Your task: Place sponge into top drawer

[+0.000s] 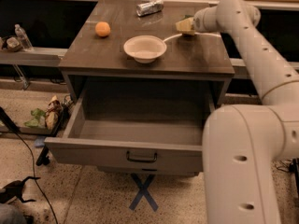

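The sponge [185, 26], dark green, is at the back right of the cabinet top [196, 59], right of the white bowl. My gripper [191, 25] is at the end of the arm that reaches in from the right. It is shut on the sponge and holds it tilted just above the surface. The yellow fingers show beyond the arm's wrist. The top drawer [93, 150] is pulled wide open below the cabinet top. Its dark bar handle [141, 157] faces the front, and nothing lies inside it.
A white bowl [145, 48] sits mid-top, an orange ball [103, 29] at the left, a silver can [150, 7] at the back. My arm's large white body [247, 167] fills the lower right. Clutter and cables [46, 115] lie on the floor at the left.
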You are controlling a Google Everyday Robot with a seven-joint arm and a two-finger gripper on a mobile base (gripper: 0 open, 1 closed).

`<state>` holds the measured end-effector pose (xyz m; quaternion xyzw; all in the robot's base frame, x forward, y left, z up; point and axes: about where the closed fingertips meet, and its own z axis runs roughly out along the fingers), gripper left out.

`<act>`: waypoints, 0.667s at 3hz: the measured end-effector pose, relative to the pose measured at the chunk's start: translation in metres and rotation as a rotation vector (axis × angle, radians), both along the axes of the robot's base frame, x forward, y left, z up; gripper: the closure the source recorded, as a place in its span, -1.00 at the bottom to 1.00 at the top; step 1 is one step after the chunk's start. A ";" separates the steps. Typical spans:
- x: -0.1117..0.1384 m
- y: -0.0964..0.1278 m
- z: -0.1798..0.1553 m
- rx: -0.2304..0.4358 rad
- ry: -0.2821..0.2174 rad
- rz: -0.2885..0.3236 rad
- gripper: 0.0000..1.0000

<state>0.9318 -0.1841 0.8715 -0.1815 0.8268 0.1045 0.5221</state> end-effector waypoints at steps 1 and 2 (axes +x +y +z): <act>-0.032 -0.019 0.031 0.001 -0.045 0.103 1.00; -0.089 -0.038 0.055 -0.031 -0.049 0.233 1.00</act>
